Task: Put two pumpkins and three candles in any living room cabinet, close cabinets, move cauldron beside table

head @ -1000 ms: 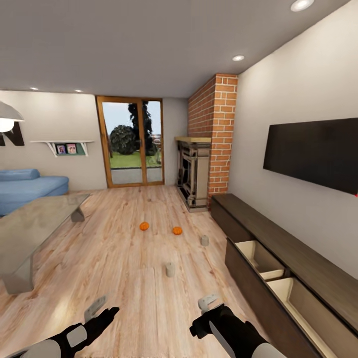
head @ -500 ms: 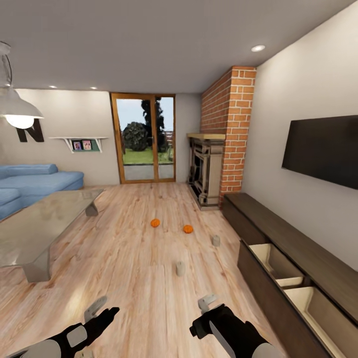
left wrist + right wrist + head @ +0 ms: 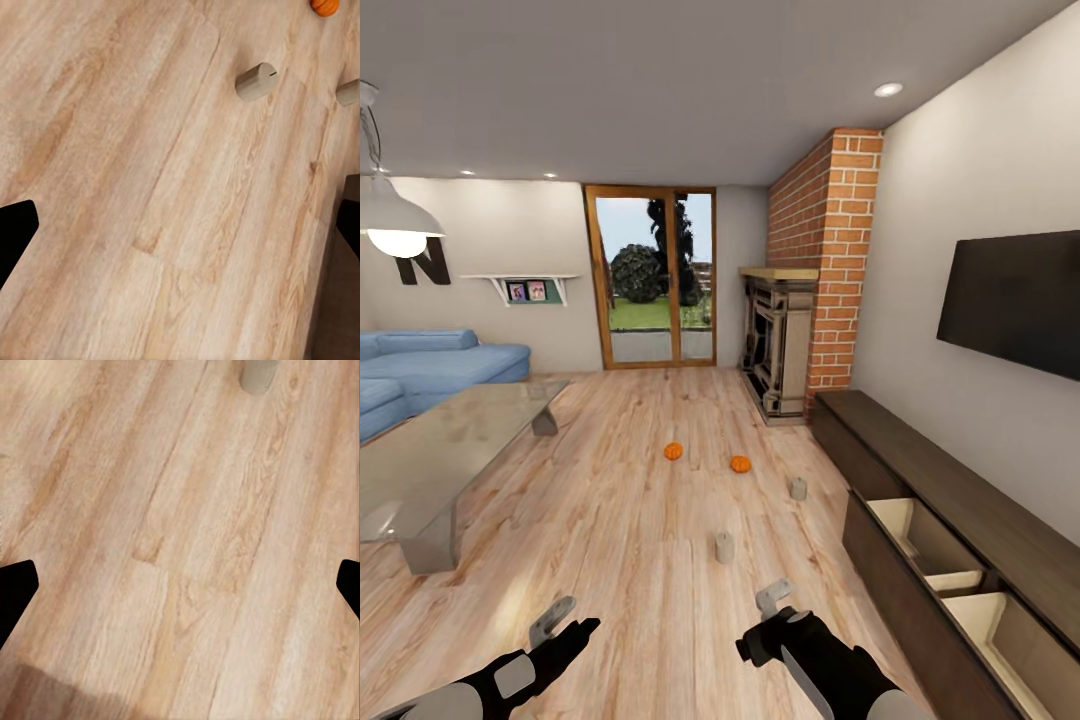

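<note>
The robot has turned a bit left, so the near candle [image 3: 725,546] (still on the floor) sits ahead of both empty, spread-open grippers, left [image 3: 565,622] and right [image 3: 768,610], beside the open cabinet [image 3: 920,480]

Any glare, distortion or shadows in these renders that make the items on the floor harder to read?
Head view: wide-angle stretch bends walls and ceiling at the edges; the coffee table top is glossy with reflections; the pumpkins and candles stay sharp but small. Left wrist view: even light, a candle with a soft shadow. Right wrist view: a darker shadow band across one corner of the floor.
</note>
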Available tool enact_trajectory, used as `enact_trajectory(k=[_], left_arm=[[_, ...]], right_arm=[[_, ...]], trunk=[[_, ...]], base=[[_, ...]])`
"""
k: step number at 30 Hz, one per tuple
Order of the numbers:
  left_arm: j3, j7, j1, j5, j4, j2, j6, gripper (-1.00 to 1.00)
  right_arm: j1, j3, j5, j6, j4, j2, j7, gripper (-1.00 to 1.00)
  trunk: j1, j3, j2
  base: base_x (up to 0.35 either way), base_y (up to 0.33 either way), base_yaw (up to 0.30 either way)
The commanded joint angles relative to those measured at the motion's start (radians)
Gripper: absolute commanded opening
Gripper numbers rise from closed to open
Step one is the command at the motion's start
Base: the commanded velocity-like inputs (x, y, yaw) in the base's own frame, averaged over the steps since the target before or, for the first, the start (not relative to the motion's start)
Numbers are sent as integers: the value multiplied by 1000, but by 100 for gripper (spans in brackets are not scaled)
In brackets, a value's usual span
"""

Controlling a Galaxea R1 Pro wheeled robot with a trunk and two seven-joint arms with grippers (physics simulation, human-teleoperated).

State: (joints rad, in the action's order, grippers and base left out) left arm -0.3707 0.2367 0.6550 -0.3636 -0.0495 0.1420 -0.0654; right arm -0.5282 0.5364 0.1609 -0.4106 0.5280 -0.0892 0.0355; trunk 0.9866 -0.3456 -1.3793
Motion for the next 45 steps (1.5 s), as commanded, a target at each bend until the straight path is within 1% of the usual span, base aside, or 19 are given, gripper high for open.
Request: enact_trajectory(k=[1,7,13,21,28,45], left_arm=[[0,4,1,-11,-2,1,-4,100],[0,5,2,-12,-2,-1,-4,100],[0,5,2,-12,-3,-2,-4,100],[0,4,2,-12,-3,-2,-4,100],[0,4,2,-12,-3,-2,-4,100],[0,4,2,-12,-3,-2,-4,100]], right_arm=[[-1,7,10,8,1,1,-1,100],[-1,36,10,19,1,2,2,100],[-1,39,9,19,1,2,2,100],[-1,40,8,17,1,2,1,100],[-1,40,8,15,1,2,1,100],[-1,42,8,15,0,2,1,100]], trunk=[[0,-1,-1],[0,-1,-1],[0,0,-1],[0,3,-1],[0,6,-1],[0,7,-1]], base=[[12,-4,0],[3,-1,0],[0,0,118],[89,-29,257],[249,-141,249],[293,-178,32]])
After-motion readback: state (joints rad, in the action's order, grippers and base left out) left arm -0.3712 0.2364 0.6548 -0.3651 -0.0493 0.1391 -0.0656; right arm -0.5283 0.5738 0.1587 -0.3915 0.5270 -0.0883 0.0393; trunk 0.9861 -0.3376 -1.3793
